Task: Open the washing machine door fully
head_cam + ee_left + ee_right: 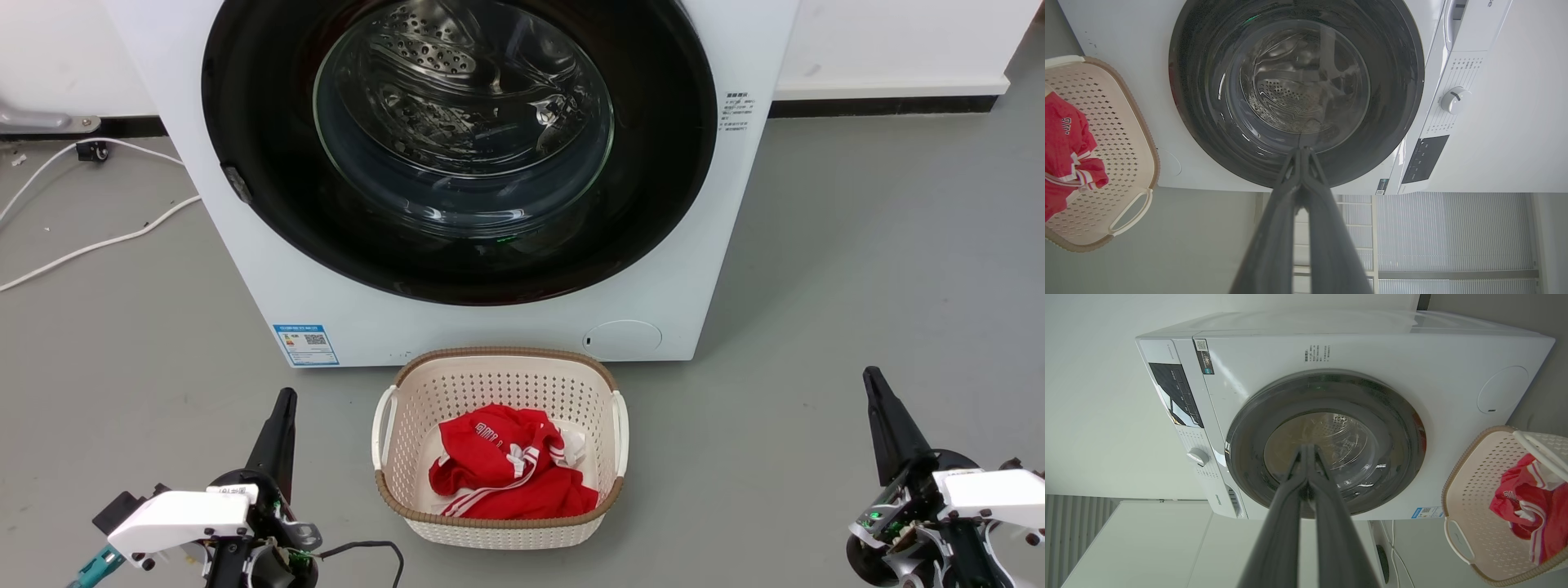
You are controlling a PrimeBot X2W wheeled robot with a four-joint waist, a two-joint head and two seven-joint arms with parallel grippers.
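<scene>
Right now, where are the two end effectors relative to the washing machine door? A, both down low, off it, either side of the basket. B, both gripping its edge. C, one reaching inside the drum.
A: the left end effector and right end effector sit low beside the basket, clear of the shut washing machine door.

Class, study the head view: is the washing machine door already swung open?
No, the washing machine door lies flat against the front of the white machine, fully shut.
</scene>
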